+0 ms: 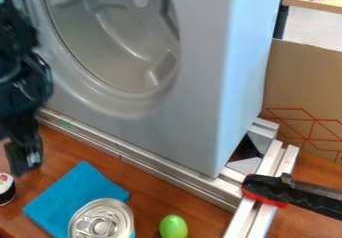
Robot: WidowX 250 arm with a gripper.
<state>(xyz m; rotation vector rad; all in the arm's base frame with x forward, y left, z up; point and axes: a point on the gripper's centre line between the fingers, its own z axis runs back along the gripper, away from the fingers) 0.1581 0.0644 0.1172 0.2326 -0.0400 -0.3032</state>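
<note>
Gripper: the black gripper (pixel 24 163) is hanging down just up and left of the blue cloth (pixel 79 194), pretty close to it
Grip: open, honestly can't tell if it's got anything
Cloth: lying flat on the wooden table (pixel 210 212)
Little roll: white and black with a bit of pink on top (pixel 6 188), left of the cloth
Can: silver lid facing up (pixel 101 221), overlapping the cloth's lower right part
Green thing: smooth oval (pixel 174 227), right of the cloth
Big grey appliance: round, hollowed front (pixel 200 82), behind the cloth
Metal rails: along the appliance's base (pixel 150 164), beyond the cloth
Clamp: black and red (pixel 267 188), well right of the cloth, on the rails
</note>
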